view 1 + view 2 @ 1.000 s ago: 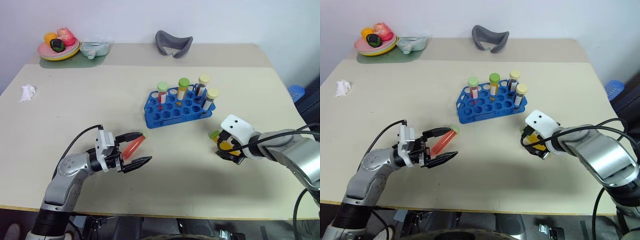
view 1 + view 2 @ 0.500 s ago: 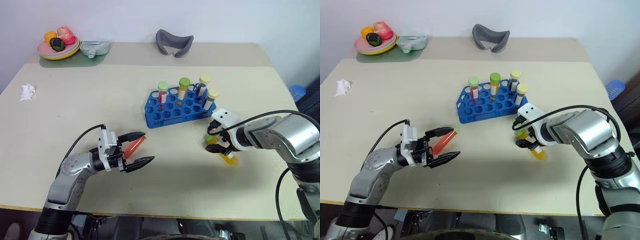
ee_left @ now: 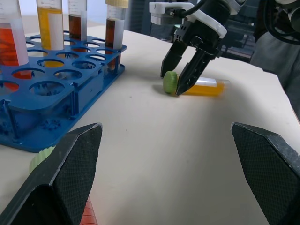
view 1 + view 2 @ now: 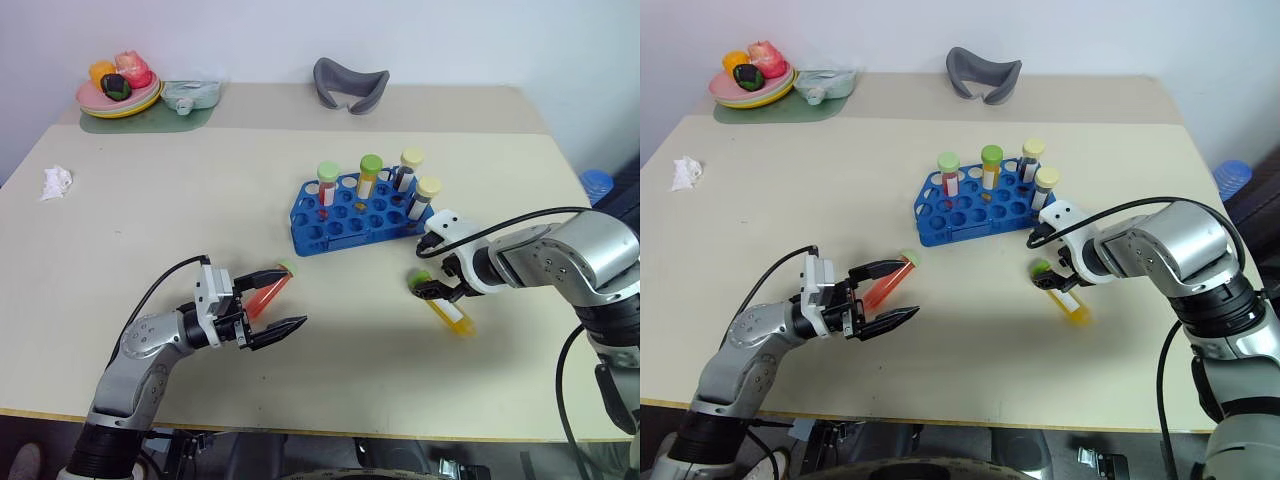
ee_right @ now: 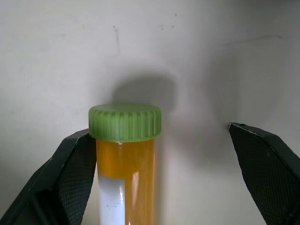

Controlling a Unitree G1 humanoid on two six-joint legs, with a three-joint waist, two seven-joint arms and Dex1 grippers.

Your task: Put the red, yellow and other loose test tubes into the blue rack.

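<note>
While my right gripper (image 4: 432, 287) hangs over the yellow tube (image 4: 440, 300), its fingers stand spread, one just beside the tube's green cap (image 5: 125, 121), nothing pinched. That tube lies flat on the table (image 4: 150, 220), near the blue rack (image 4: 350, 215) on its near right side. My left gripper (image 4: 282, 297) is also spread wide; the red tube (image 4: 265, 291) lies on the table below its far finger. Three capped tubes stand upright in the rack's far rows and one at its near right corner; the other near holes are free. Farther off: a crumpled white paper (image 4: 56, 184) at the left edge, a plate of fruit (image 4: 118, 90) on a green mat at the far left corner, and a grey curved object (image 4: 348, 86) at the back. The yellow tube carries a white label (image 5: 111, 204); I cannot read any writing on it.
</note>
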